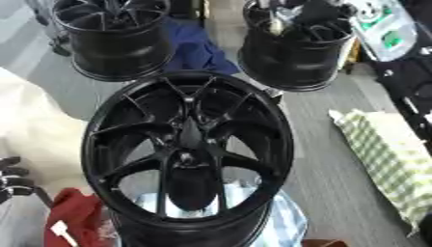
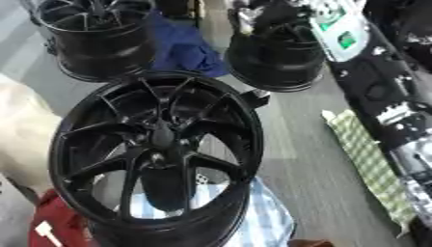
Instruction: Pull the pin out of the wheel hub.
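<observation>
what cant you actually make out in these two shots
- The pin: not discernible in either view; the hub centre of the near wheel is black on black and blurred.
- Left hand: cut off by the left eye view's left edge; only dark fingers show.
- Right hand: hard to make out over the far right wheel; the right arm runs down the right eye view's right side.
- Far right wheel: top cut off by the upper edge.

Even, moderately bright light is seen from above, soft sheen is noted on the black wheel hub spokes, detail is lost in its dark recesses, and slight blur is observed throughout, worst toward edges.
</observation>
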You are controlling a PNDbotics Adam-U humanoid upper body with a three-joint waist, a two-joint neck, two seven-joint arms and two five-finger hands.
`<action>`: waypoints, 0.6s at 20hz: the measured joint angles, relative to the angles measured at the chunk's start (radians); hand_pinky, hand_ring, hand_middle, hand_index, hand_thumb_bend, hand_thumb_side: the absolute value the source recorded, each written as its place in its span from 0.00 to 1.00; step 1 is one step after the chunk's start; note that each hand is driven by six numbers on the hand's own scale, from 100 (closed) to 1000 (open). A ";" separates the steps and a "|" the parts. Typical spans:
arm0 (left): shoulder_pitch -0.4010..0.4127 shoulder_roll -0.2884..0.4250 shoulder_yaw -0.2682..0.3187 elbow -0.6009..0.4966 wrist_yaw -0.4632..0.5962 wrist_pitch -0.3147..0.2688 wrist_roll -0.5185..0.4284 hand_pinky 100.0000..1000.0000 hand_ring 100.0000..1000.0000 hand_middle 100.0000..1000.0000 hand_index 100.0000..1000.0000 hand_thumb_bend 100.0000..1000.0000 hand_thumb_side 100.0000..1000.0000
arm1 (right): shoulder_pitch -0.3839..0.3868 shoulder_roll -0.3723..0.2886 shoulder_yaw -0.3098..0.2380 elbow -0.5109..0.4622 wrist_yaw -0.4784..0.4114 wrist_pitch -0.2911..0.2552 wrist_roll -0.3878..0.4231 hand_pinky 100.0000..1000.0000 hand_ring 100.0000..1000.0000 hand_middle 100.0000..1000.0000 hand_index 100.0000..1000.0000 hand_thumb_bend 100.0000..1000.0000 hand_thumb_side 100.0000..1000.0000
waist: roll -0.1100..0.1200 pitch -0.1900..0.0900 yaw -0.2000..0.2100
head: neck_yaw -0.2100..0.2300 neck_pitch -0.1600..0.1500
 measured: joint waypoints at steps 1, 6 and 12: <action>0.003 0.001 0.003 0.000 0.000 0.000 0.004 0.54 0.55 0.54 0.77 0.00 0.58 | 0.063 -0.041 -0.021 -0.038 -0.029 0.007 -0.027 0.56 0.44 0.25 0.49 0.00 0.31 | 0.000 0.000 -0.010 | 0.004 0.000; 0.005 0.008 0.021 -0.001 0.000 -0.001 0.023 0.54 0.55 0.54 0.77 0.00 0.58 | 0.417 -0.130 -0.170 -0.222 -0.076 0.048 -0.191 0.68 0.65 0.58 0.83 0.02 0.42 | -0.005 0.000 -0.041 | 0.015 0.000; 0.006 0.010 0.037 -0.006 0.000 -0.001 0.039 0.54 0.55 0.54 0.77 0.00 0.58 | 0.794 0.028 -0.358 -0.290 0.018 0.111 -0.369 0.74 0.80 0.84 0.97 0.06 0.54 | -0.008 0.002 -0.061 | 0.042 0.002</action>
